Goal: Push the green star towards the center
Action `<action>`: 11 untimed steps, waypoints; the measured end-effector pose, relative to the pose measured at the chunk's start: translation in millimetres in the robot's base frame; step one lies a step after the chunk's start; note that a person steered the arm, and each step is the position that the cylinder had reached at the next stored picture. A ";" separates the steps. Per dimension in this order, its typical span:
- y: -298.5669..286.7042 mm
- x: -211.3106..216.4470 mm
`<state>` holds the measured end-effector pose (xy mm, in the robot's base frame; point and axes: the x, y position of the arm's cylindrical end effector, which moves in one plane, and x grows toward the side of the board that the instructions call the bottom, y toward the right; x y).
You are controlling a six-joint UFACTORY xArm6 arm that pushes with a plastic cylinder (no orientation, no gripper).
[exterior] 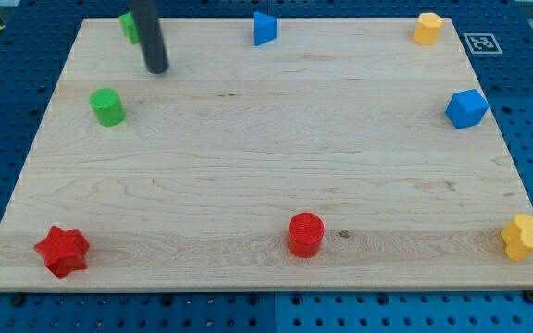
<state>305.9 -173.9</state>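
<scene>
The green star (129, 26) sits at the view's top left corner of the wooden board (266, 185), partly hidden behind my rod. My tip (157, 68) rests on the board just below and to the right of the green star, close to it; I cannot tell if they touch. A green cylinder (107, 106) stands below and to the left of my tip.
A blue block (264, 29) is at the top middle, a yellow block (427, 28) at the top right, a blue block (466, 108) at the right edge. A yellow block (524, 237), a red cylinder (306, 234) and a red star (62, 251) lie along the bottom.
</scene>
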 end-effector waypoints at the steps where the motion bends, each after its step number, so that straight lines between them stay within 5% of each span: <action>1: -25.9 -8.5; 2: -92.4 -37.5; 4: -95.5 -113.9; 11: 38.4 -51.9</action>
<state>254.0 -135.5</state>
